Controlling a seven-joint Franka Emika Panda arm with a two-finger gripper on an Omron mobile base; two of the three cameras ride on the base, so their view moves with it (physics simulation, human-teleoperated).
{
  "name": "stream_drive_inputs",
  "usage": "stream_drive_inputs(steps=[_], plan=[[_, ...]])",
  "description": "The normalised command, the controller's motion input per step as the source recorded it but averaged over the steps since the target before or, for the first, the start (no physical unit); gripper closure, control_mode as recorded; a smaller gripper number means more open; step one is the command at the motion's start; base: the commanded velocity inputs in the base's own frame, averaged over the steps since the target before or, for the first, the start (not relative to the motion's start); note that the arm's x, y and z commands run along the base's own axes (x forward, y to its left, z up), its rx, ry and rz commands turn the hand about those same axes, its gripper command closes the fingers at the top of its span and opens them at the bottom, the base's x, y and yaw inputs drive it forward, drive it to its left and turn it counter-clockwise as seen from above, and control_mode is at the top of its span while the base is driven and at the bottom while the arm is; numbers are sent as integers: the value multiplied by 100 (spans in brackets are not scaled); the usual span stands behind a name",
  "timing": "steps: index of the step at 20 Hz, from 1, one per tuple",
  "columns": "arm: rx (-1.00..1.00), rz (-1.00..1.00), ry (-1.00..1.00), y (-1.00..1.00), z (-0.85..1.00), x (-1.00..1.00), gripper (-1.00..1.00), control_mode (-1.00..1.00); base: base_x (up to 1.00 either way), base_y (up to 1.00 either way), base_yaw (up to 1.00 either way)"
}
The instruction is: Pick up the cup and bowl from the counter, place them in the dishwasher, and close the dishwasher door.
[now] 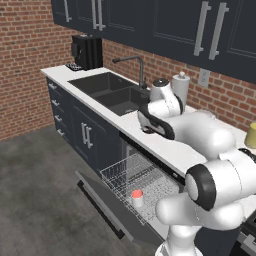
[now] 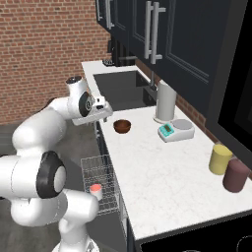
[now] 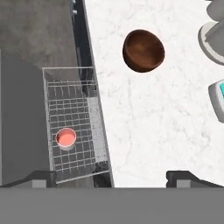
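Note:
The cup (image 1: pixel 137 198) (image 2: pixel 96 191) (image 3: pixel 66 138), white-grey with a red-pink top, stands upright in the dishwasher's pulled-out wire rack (image 1: pixel 120 175) (image 3: pixel 83 109). The dishwasher door (image 1: pixel 97 197) lies dropped open below the rack. The dark reddish-brown bowl (image 2: pixel 122 126) (image 3: pixel 143 50) sits on the white counter (image 2: pixel 157 167) near its front edge. My gripper (image 3: pixel 111 178) (image 2: pixel 98 118) hangs open and empty above the counter's front edge, short of the bowl and pointing down. In the left base view my own arm hides the bowl.
A sink (image 1: pixel 112 90) with a faucet (image 1: pixel 135 62) lies left of the bowl. A tall grey cylinder (image 2: pixel 166 101) and a kitchen scale (image 2: pixel 175 130) stand behind the bowl. Yellow (image 2: pixel 220 158) and maroon (image 2: pixel 235 175) canisters stand farther right.

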Motion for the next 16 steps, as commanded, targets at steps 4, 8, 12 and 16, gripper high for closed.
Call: stream_drive_inputs(steps=[4,8,12,16], plan=[[-1,2,15,-46,-68,67,-100,-100,0,0,0],[-7,8,8,-4,-43,68,-100,-100,0,0,0],[-15,6,0,1,-27,75,-100,-100,0,0,0],[-20,5,0,3,-38,78,-100,-100,0,0,0]])
